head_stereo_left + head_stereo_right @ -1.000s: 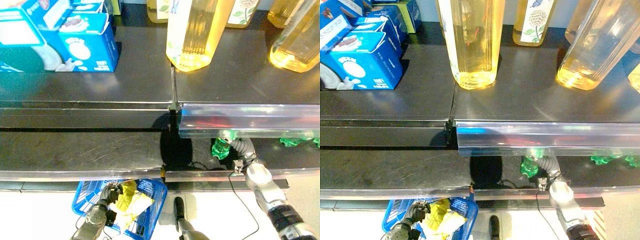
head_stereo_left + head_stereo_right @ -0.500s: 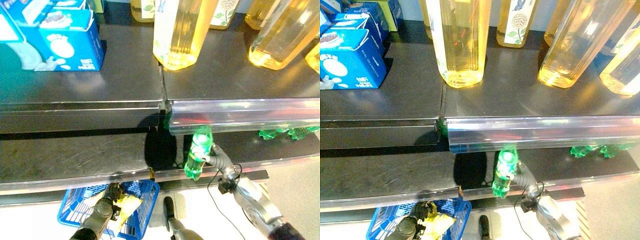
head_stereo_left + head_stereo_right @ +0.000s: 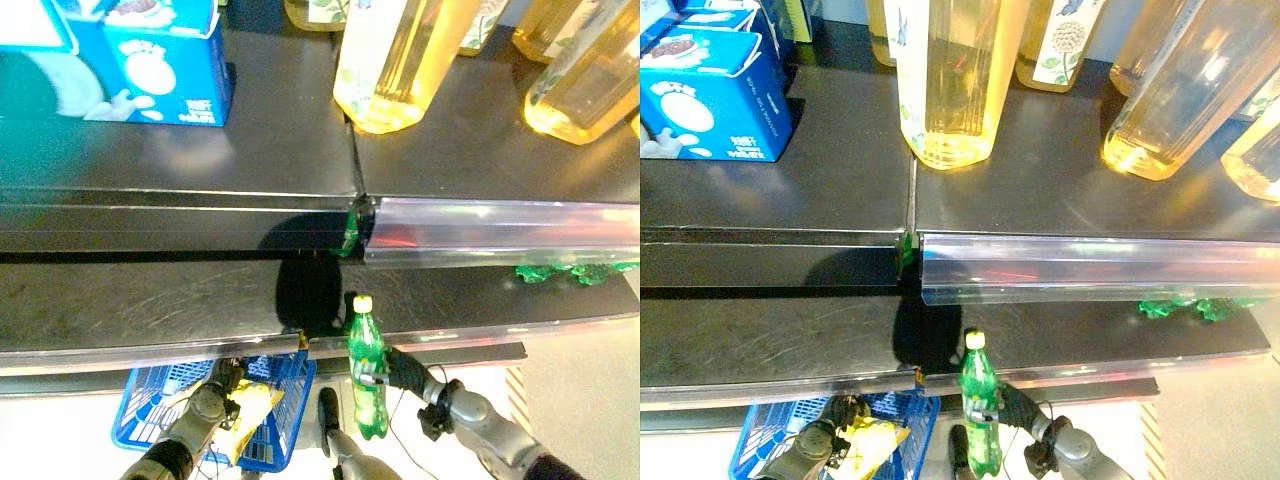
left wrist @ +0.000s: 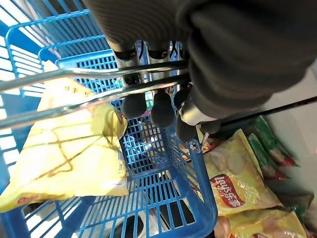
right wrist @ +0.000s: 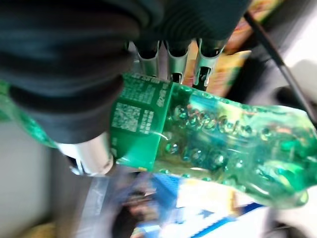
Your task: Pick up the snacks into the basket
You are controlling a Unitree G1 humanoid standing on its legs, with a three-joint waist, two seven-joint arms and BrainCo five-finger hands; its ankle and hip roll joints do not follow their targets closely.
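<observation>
My right hand (image 3: 405,372) is shut on a green soda bottle (image 3: 366,385) with a yellow cap. It holds the bottle nearly level just in front of the lower shelf's edge. In the right wrist view my fingers (image 5: 171,62) and thumb wrap the bottle (image 5: 223,144) at its label. My left hand (image 3: 208,405) is curled round the metal handles (image 4: 74,84) of a blue wire basket (image 3: 150,400), which hangs below the shelf at the lower left. A yellow snack bag (image 4: 64,148) lies inside the basket.
Tall yellow oil bottles (image 3: 400,60) and blue cartons (image 3: 160,60) stand on the upper shelf. A clear price rail (image 3: 500,230) juts out over the lower shelf, where more green bottles (image 3: 570,270) lie at the right. Chip bags (image 4: 233,183) lie beyond the basket.
My right hand has drawn the green bottle out from under the price rail to the front of the shelf edge, now tipped nearly level. The camera has shifted. My left hand still holds the basket.
</observation>
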